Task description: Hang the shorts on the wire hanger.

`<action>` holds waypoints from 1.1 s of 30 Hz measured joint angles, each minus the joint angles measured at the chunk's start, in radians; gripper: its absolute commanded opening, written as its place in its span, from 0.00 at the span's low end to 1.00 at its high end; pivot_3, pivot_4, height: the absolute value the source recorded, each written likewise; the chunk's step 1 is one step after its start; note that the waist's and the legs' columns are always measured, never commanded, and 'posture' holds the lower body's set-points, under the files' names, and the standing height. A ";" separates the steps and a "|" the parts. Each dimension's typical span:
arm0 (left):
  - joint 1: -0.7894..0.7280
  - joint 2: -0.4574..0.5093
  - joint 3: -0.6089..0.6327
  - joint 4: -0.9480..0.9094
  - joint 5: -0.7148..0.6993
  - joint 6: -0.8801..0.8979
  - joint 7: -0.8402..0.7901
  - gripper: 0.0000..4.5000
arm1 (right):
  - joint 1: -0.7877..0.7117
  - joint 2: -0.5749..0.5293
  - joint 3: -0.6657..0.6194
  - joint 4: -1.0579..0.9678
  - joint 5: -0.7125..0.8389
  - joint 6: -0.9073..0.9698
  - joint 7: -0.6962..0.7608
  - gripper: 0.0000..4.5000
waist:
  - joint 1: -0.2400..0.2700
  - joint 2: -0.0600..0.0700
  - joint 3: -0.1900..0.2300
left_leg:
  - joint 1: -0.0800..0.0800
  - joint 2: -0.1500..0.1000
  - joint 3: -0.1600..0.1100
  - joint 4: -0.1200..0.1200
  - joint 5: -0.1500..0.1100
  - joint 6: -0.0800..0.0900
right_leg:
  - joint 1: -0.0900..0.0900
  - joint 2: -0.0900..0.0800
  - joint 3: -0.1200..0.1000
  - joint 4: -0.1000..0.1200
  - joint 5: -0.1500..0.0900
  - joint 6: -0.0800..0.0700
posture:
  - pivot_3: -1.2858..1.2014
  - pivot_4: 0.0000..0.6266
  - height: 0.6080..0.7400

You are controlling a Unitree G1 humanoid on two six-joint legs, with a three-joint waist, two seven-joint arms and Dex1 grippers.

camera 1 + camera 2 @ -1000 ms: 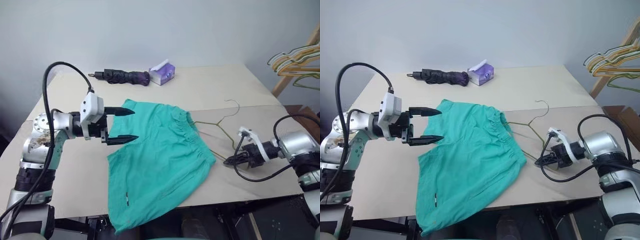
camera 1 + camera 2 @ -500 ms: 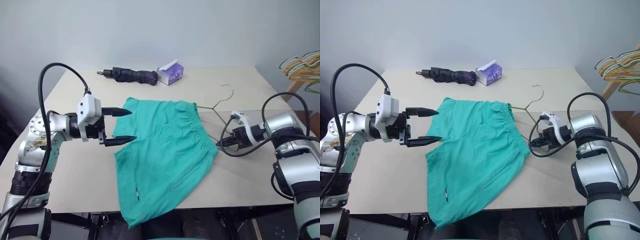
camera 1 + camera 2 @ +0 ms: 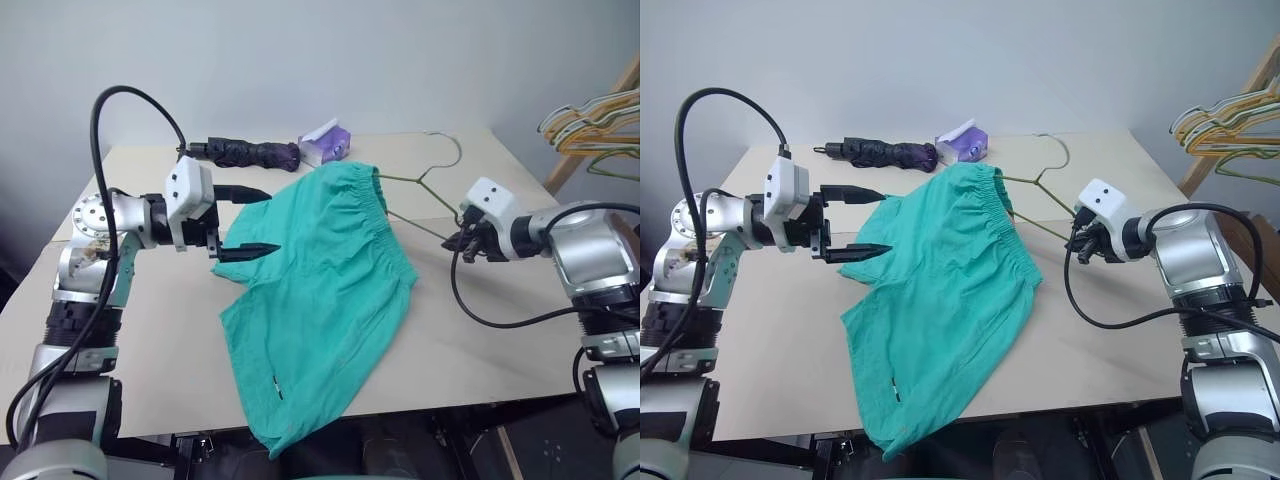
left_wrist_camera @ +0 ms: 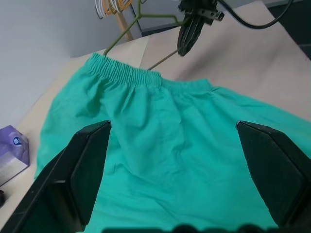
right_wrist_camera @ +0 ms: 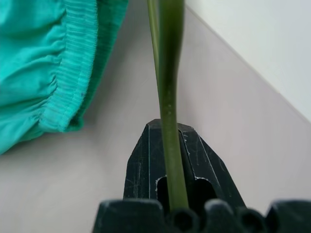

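Right gripper pinching the wire hanger threaded into the shorts at two o'clock — left gripper spread, hanging unfinished.

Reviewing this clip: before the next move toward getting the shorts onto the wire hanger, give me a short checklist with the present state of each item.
1. Right gripper shut on the wire hanger: ok; the right wrist view shows the wire clamped between its fingers.
2. Hanger inside the shorts: ok so far as seen; one end runs in at the waistband and lifts that edge.
3. Left gripper open and ready: ok; fingers spread wide at the shorts' edge, holding nothing.
4. Hanger hook free: ok; it stands clear beyond the waistband.
5. Shorts fully on the table: not ok; one leg hangs over the near edge.
6. How far the hidden wire reaches: cannot tell.
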 measured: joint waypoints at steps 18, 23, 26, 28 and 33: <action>-0.304 -0.107 -0.149 0.529 0.230 -0.555 -0.251 0.99 | -0.001 -0.053 0.132 -0.440 0.055 0.188 0.040 0.00 | -0.093 0.000 0.000 | -0.002 0.000 -0.003 0.001 0.000 0.000 | 0.000 0.000 -0.001 0.000 0.000 0.000 | 0.45 0.00 1.00; -0.311 -0.121 -0.187 0.626 0.313 -0.681 -0.231 0.90 | -0.012 -0.069 0.131 -0.478 0.123 0.225 0.075 0.00 | -0.105 0.000 0.000 | -0.002 0.000 -0.003 0.001 0.000 0.000 | 0.000 0.000 -0.001 0.001 0.000 0.000 | 0.45 0.00 1.00; -0.322 -0.123 -0.196 0.657 0.334 -0.724 -0.232 0.73 | -0.017 -0.073 0.129 -0.487 0.154 0.240 0.080 0.00 | -0.107 0.000 0.000 | -0.001 0.000 -0.004 0.001 0.000 0.000 | 0.000 0.000 -0.001 0.001 0.000 0.000 | 0.45 0.00 1.00; -0.326 -0.129 -0.195 0.674 0.335 -0.731 -0.231 0.58 | -0.026 -0.075 0.126 -0.487 0.175 0.254 0.081 0.00 | -0.106 0.000 0.000 | -0.002 0.000 -0.004 0.001 0.000 0.000 | 0.000 0.000 -0.001 0.001 0.000 0.000 | 0.45 0.00 1.00; -0.334 -0.137 -0.191 0.685 0.334 -0.732 -0.232 0.22 | -0.036 -0.086 0.119 -0.487 0.211 0.282 0.077 0.00 | -0.106 0.000 0.000 | -0.002 0.000 -0.004 0.001 0.000 0.000 | -0.001 0.000 -0.001 0.001 0.000 0.001 | 0.45 0.00 1.00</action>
